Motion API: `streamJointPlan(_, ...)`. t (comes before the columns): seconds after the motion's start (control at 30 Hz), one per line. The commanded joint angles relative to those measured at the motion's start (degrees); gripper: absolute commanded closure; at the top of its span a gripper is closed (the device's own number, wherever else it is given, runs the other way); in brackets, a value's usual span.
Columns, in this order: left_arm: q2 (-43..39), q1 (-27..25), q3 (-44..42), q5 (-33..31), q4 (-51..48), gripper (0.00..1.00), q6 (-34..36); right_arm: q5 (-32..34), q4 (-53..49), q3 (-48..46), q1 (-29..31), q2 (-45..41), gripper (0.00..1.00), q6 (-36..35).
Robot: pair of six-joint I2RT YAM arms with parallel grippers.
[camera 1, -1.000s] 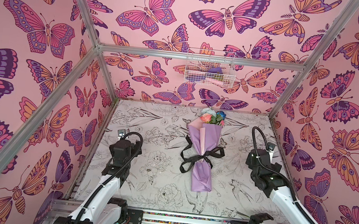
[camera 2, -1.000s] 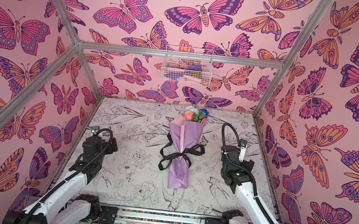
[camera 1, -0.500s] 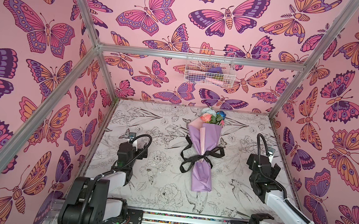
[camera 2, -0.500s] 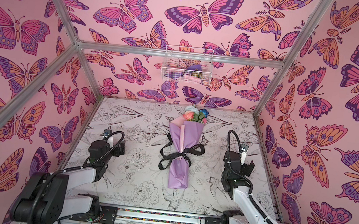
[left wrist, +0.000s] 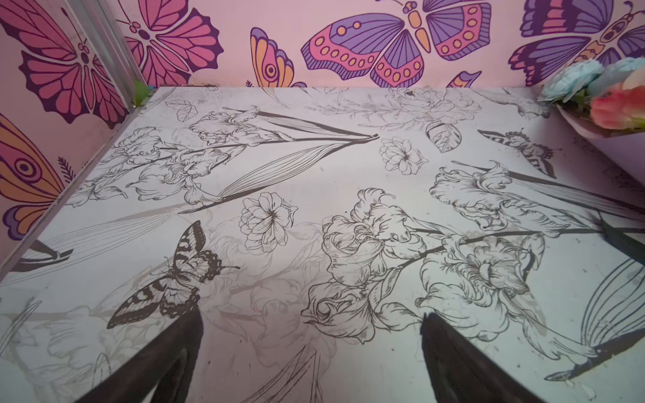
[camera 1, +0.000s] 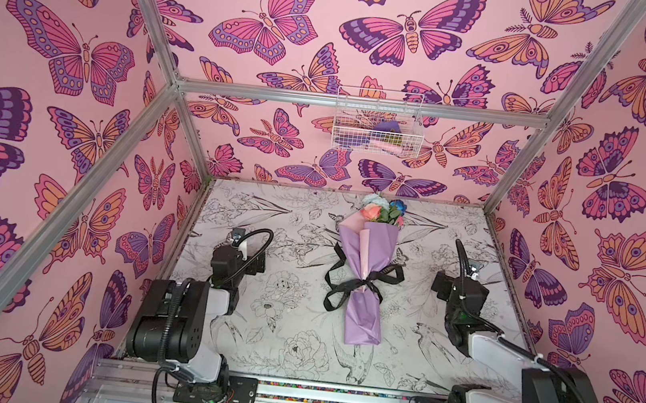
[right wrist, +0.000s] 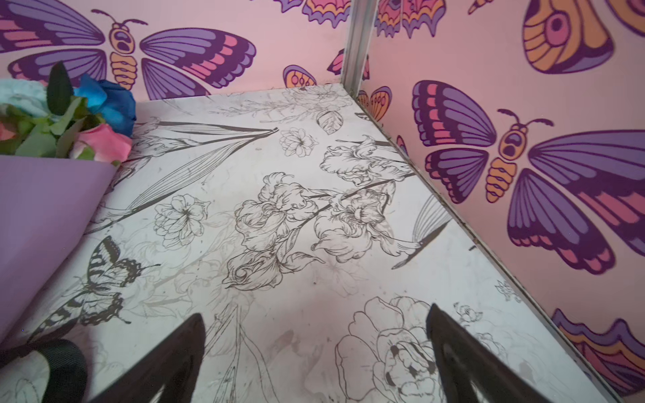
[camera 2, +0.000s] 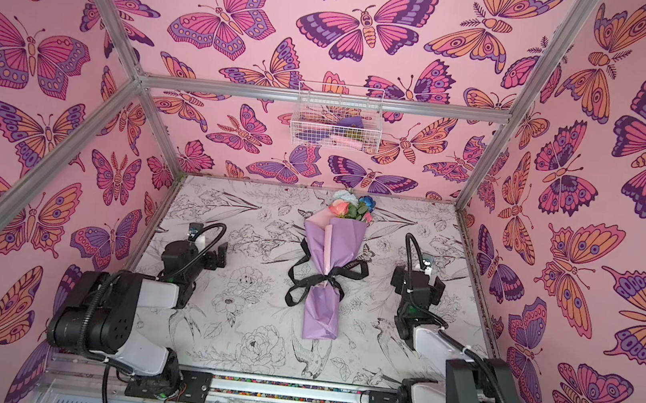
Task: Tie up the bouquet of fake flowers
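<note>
Pink butterfly-print walls (camera 1: pixel 288 60) enclose a white, flower-sketched table (camera 1: pixel 412 347); the lilac-wrapped bouquet of fake flowers (camera 1: pixel 366 258) lies centred; left tool (left wrist: pixel 310 314) and right tool (right wrist: pixel 316 310) released.

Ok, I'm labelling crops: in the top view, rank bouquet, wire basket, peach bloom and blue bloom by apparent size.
1. bouquet
2. wire basket, close behind; hung higher, so nearness may inflate it.
3. peach bloom and blue bloom: alike, unranked.
</note>
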Motion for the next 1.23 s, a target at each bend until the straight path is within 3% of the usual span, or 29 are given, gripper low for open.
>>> streamJointPlan(0.0,0.65,0.16,-0.48,1.62,2.84,0.01,-0.29,-4.49,8.75,0.42,-0.59,2.66,0.01,-3.74)
streamJointPlan(0.13,0.54,0.07,-0.38,1.45,2.48,0.01,-0.20,-5.79,17.17,0.45,-0.93,10.74,0.01,-4.74)
streamJointPlan(0.3,0.37,0.07,-0.34,1.47,2.12,0.01,-0.09,-11.44,18.47,1.84,-2.71,15.05,0.01,-4.95)
streamJointPlan(0.37,0.42,-0.10,-0.34,1.54,2.12,0.01,0.13,-19.62,15.35,2.78,-4.54,14.57,0.01,-5.83)
streamJointPlan(0.43,0.44,-0.16,-0.25,1.54,2.08,0.01,0.15,-23.47,12.05,4.08,-6.34,13.87,0.01,-4.95)
streamJointPlan(1.2,0.37,-0.19,-0.23,1.10,1.85,0.01,-0.03,-23.50,11.63,4.27,-6.68,13.75,0.01,-4.59)
